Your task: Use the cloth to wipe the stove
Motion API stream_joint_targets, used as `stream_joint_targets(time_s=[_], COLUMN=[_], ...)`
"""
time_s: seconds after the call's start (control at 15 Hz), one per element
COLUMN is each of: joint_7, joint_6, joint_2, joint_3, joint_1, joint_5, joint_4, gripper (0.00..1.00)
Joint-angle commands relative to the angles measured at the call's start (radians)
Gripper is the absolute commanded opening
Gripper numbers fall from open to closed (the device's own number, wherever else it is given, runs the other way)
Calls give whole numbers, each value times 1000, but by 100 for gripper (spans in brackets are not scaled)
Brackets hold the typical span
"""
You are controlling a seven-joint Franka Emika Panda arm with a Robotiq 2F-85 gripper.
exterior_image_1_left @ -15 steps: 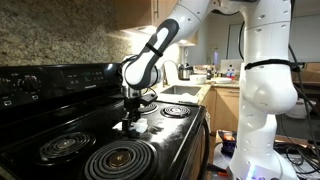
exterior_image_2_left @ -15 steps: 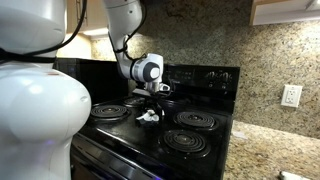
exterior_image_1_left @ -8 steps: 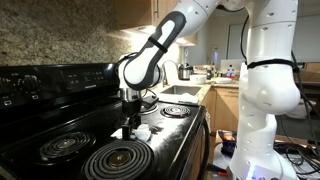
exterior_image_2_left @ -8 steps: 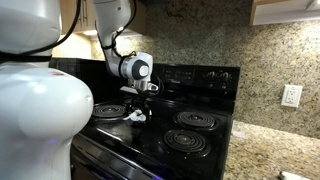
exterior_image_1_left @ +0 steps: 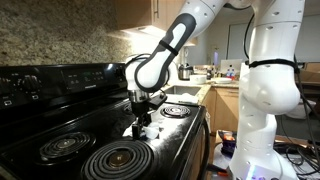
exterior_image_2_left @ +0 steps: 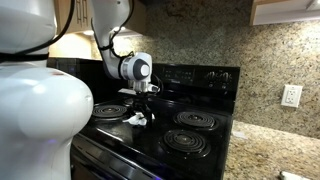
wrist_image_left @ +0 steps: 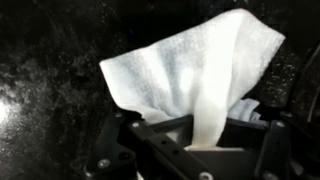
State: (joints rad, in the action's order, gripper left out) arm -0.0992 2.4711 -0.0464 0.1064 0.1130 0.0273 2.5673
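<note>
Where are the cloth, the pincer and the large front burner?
cloth [wrist_image_left: 190, 75], wrist view, middle of the spread fabric.
pincer [exterior_image_1_left: 140, 123], in an exterior view, between its fingertips.
large front burner [exterior_image_1_left: 120, 160], in an exterior view, on its spiral coil.

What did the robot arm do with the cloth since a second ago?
The gripper dragged the cloth a little way across the stove, between the burners, toward the left as seen in an exterior view. Nothing was picked up or dropped: the jaws stayed shut on the cloth. The stove itself has not changed.
</note>
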Motion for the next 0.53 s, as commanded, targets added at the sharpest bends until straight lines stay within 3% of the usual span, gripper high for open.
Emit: stream_joint_targets(time_s=[0.0, 0.47], joint_7=[-64, -165], joint_6=[33, 72], joint_2=[45, 102], joint_3=[3, 5], joint_1=[-7, -7], joint_5=[-38, -117], joint_4=[33, -68], gripper=[9, 9])
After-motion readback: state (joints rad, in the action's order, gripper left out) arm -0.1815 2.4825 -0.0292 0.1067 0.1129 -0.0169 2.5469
